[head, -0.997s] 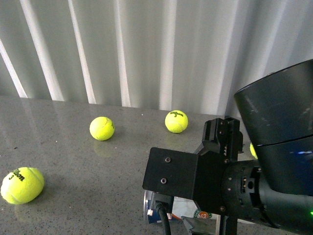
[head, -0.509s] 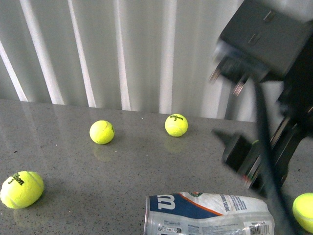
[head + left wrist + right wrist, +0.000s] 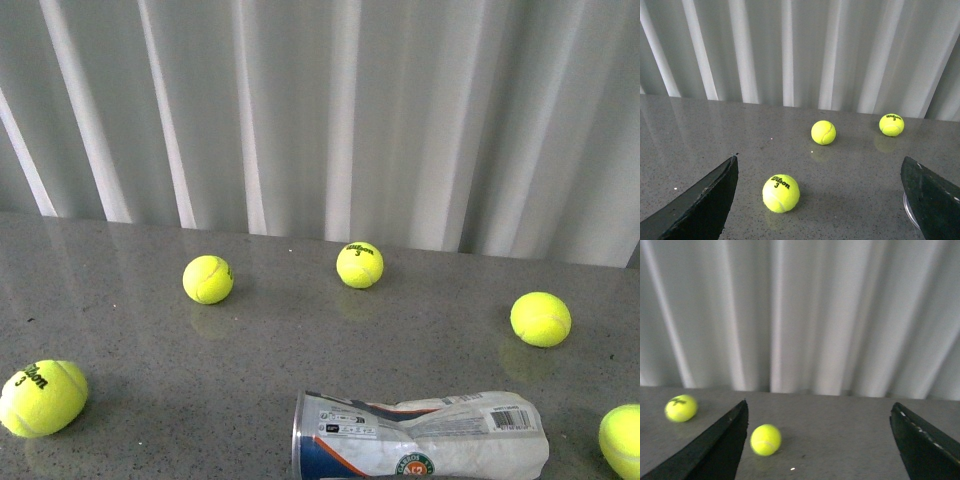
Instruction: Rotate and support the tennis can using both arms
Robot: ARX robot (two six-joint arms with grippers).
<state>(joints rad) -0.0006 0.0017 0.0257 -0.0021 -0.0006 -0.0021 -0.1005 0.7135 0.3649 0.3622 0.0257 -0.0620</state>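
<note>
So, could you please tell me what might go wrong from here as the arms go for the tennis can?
1. The tennis can lies on its side on the glossy table, with the left gripper and right gripper open and off it; a nudge could roll it away.
2. Its clear wall looks crumpled, so a firm squeeze may crush it further.
3. A tennis ball sits near the end away from its rim; an arm could send it rolling.
</note>
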